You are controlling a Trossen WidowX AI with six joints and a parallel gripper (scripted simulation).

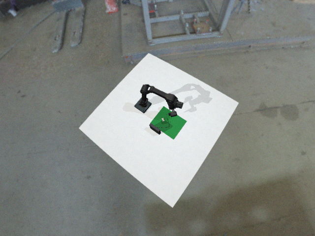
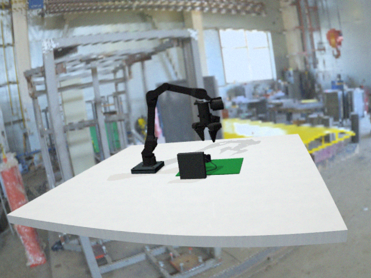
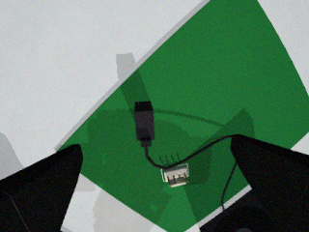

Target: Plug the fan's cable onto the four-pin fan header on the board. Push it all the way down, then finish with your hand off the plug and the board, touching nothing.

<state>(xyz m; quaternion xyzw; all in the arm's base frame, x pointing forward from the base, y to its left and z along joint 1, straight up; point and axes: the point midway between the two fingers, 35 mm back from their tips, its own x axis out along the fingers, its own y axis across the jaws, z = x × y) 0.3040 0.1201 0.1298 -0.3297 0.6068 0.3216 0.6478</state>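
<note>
Though the cable runs over the header (image 1: pixel 163 119) (image 3: pixel 176 175), plug (image 2: pixel 207 157) (image 3: pixel 144 122): beside it, unplugged, above the green board (image 1: pixel 175 127) (image 2: pixel 226 166) (image 3: pixel 203 72)
Hand (image 2: pixel 208 140) (image 3: pixel 158 147): fingers wide apart, holding nothing, over the board

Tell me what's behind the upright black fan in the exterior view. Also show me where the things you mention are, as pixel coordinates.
Behind the fan (image 2: pixel 192 165) show part of the green board (image 2: pixel 229 166) and a looping cable (image 2: pixel 214 165). The white header is hidden there.

White tabletop (image 1: pixel 132 152) (image 2: pixel 185 206), green board (image 1: pixel 177 127) (image 2: pixel 231 165) (image 3: pixel 208 72) lying flat, black fan (image 1: pixel 155 129) (image 2: pixel 191 165) upright beside it, arm's dark base (image 1: pixel 144 110) (image 2: pixel 137 171).
</note>
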